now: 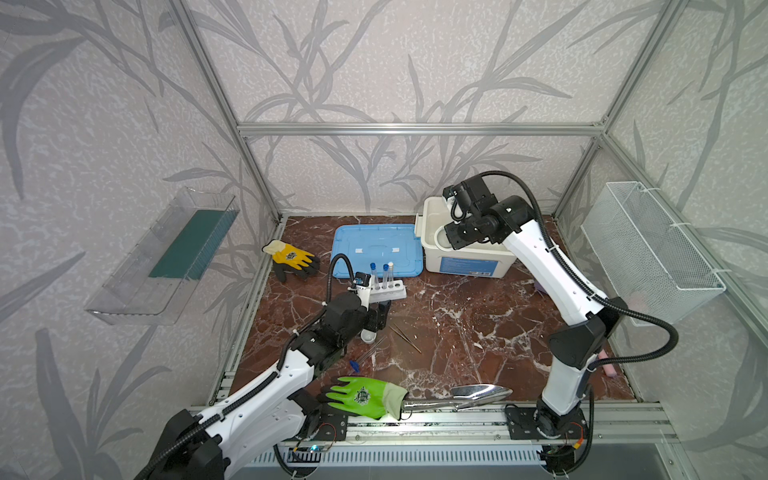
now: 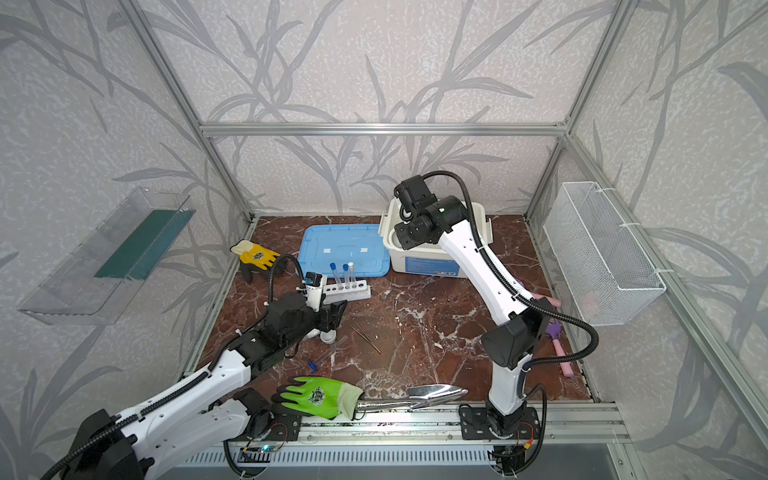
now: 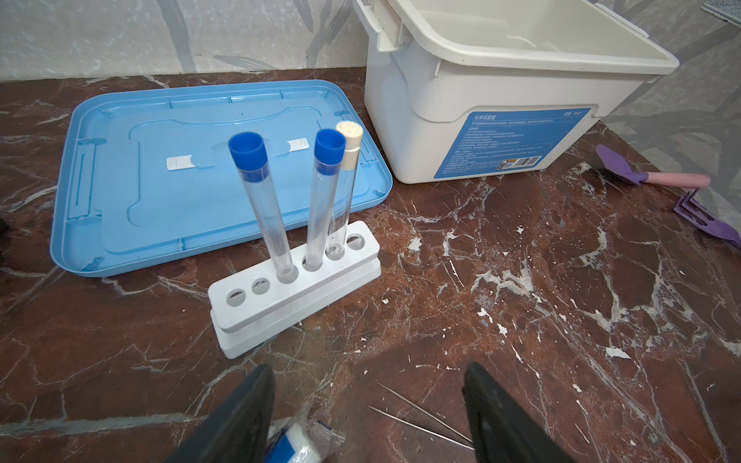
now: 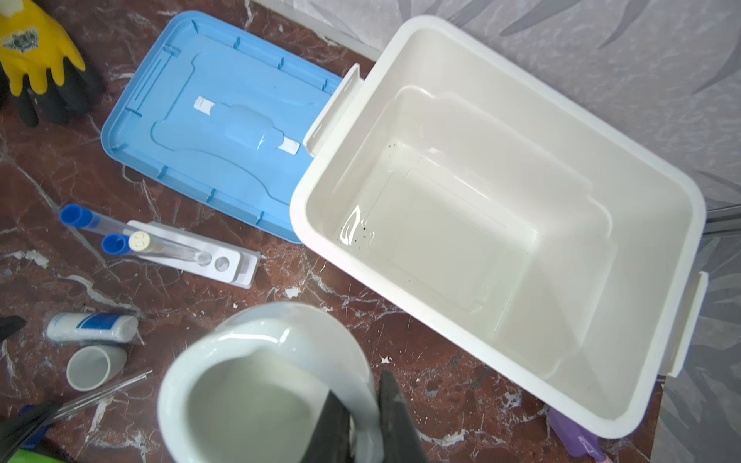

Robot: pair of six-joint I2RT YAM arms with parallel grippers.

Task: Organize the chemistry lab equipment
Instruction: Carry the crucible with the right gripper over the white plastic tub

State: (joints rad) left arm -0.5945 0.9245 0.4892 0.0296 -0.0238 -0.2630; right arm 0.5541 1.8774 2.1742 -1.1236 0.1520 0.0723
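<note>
My right gripper [image 4: 361, 391] is shut on the rim of the small white bowl [image 4: 248, 401] and holds it in the air beside the open white box [image 4: 461, 240], which is empty. In both top views this gripper [image 1: 451, 237] hangs over the box [image 1: 469, 262]. Three capped test tubes [image 3: 260, 208] stand in the white rack [image 3: 296, 296]. My left gripper [image 3: 367, 371] is open well above the table, with the tweezers [image 3: 421, 417] and the bagged bottle [image 3: 294, 445] under it. A small cup [image 4: 94, 366] and loose tubes [image 4: 108, 387] lie nearby.
The blue lid [image 1: 374, 245] lies flat left of the box. A yellow glove [image 1: 291, 257] lies at the back left; a green glove [image 1: 361, 397] and a metal trowel [image 1: 478, 395] lie at the front. Purple toy tools [image 3: 649, 176] lie on the right. A wire basket [image 1: 652, 249] hangs on the right wall.
</note>
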